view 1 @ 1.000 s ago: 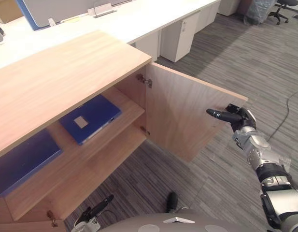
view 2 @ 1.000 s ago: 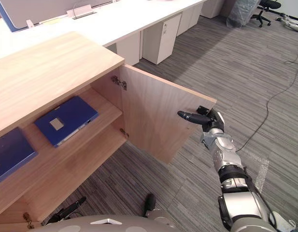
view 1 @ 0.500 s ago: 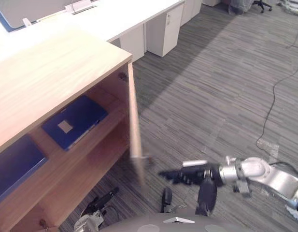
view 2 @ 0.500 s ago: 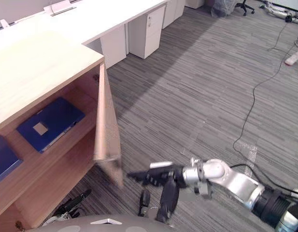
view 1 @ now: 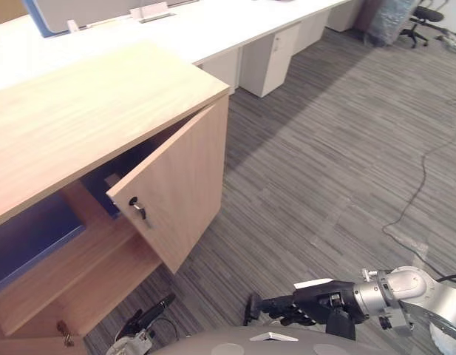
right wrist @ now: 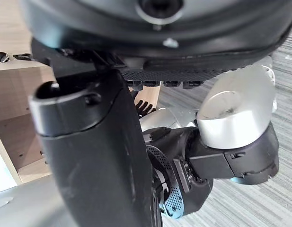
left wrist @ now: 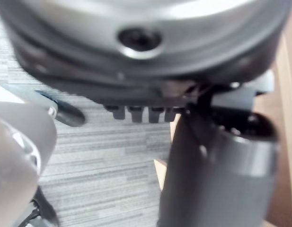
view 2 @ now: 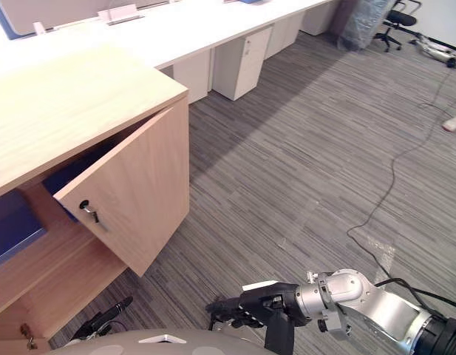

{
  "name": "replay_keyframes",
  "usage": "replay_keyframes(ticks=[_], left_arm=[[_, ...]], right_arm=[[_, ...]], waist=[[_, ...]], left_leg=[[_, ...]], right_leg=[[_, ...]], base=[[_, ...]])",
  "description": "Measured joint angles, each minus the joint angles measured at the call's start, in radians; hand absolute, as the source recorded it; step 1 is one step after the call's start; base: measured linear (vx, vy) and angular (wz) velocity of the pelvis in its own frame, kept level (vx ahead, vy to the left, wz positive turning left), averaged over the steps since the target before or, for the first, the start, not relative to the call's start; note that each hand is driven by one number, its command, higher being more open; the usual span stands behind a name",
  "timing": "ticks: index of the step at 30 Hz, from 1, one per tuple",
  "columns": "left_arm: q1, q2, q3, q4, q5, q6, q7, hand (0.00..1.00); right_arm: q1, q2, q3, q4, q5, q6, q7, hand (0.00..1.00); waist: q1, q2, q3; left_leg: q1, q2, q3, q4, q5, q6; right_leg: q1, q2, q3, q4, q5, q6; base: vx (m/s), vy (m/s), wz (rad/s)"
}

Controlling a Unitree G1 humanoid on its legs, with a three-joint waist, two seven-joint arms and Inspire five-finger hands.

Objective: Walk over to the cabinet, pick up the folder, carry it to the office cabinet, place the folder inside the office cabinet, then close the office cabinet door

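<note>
The wooden office cabinet stands at the left. Its door hangs about half shut, with a key in the lock facing me. A blue folder lies on the upper shelf, mostly hidden behind the door. A second blue folder lies further left on the same shelf. My right hand is low at the bottom right, well clear of the door, with fingers straight and holding nothing. My left hand pokes up at the bottom edge below the cabinet, a finger straight, empty.
White desks with drawer pedestals run behind the cabinet. An office chair and a plastic-wrapped bundle stand at the far right. Grey carpet spreads open to the right of the door.
The door has swung from wide open to about half shut. My right hand has left the door's face and dropped low in front of me. The camera has shifted.
</note>
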Motion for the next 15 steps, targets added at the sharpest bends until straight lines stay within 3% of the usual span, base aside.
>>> replay_keyframes(ticks=[4, 7, 9, 10, 11, 13, 14, 15], left_arm=[[0.011, -0.003, -0.001, 0.0, -0.001, 0.002, 0.0, 1.0], [0.01, -0.019, -0.015, -0.004, -0.01, 0.001, 0.002, 1.0], [0.011, -0.051, -0.068, -0.016, -0.01, 0.002, 0.009, 1.0], [0.011, -0.062, -0.083, -0.02, -0.01, 0.001, 0.014, 1.0], [0.007, -0.082, -0.117, -0.028, -0.011, 0.002, 0.023, 1.0], [0.012, -0.084, -0.16, -0.052, -0.008, 0.002, 0.046, 1.0], [0.012, -0.075, -0.193, -0.072, 0.006, 0.001, 0.069, 1.0], [0.014, -0.068, -0.21, -0.089, 0.01, -0.001, 0.077, 1.0]], right_arm=[[-0.016, 0.217, -0.006, 0.208, -0.105, -0.029, -0.062, 1.0], [-0.014, 0.469, -0.121, 0.468, -0.267, -0.077, -0.171, 1.0], [-0.024, 0.76, -0.397, 0.776, -0.439, -0.104, -0.343, 1.0], [-0.042, 0.823, -0.483, 0.852, -0.47, -0.104, -0.402, 1.0], [-0.077, 0.916, -0.647, 0.972, -0.506, -0.102, -0.533, 1.0], [-0.092, 0.981, -0.795, 1.076, -0.509, -0.098, -0.671, 1.0], [-0.087, 1.01, -0.845, 1.117, -0.505, -0.094, -0.755, 1.0], [-0.087, 1.025, -0.863, 1.14, -0.503, -0.094, -0.778, 1.0]], waist=[[0.03, -0.005, 0.008], [0.034, 0.008, 0.03], [0.031, 0.04, 0.038], [0.033, 0.051, 0.043], [0.035, 0.08, 0.057], [0.038, 0.089, 0.069], [0.037, 0.095, 0.066], [0.039, 0.09, 0.067]], left_leg=[[-0.018, -0.004, -0.038, 0.008, 0.0, 0.0], [-0.044, -0.015, -0.101, 0.025, 0.001, 0.004], [-0.087, -0.026, -0.191, 0.083, -0.016, 0.022], [-0.1, -0.029, -0.217, 0.103, -0.023, 0.028], [-0.114, -0.037, -0.271, 0.136, -0.033, 0.034], [-0.113, -0.059, -0.347, 0.156, -0.035, 0.037], [-0.111, -0.079, -0.406, 0.158, -0.028, 0.045], [-0.11, -0.086, -0.433, 0.159, -0.025, 0.048]], right_leg=[[0.003, -0.014, -0.032, 0.0, -0.001, 0.001], [0.016, -0.038, -0.089, 0.003, -0.009, 0.011], [0.045, -0.066, -0.172, 0.015, -0.028, 0.029], [0.045, -0.077, -0.195, 0.04, -0.041, 0.032], [0.045, -0.112, -0.237, 0.124, -0.083, 0.042], [0.036, -0.17, -0.22, 0.279, -0.146, 0.033], [0.03, -0.196, -0.16, 0.358, -0.168, 0.024], [0.025, -0.202, -0.118, 0.387, -0.174, 0.025]], base=[[0.0, 0.122, 0.27], [0.0, 0.137, 0.62], [0.01, 0.127, 1.04], [0.01, 0.168, 1.28], [0.02, 0.163, 1.01], [0.05, 0.223, 1.45], [0.07, 0.218, 1.54], [0.07, 0.137, 1.37]])
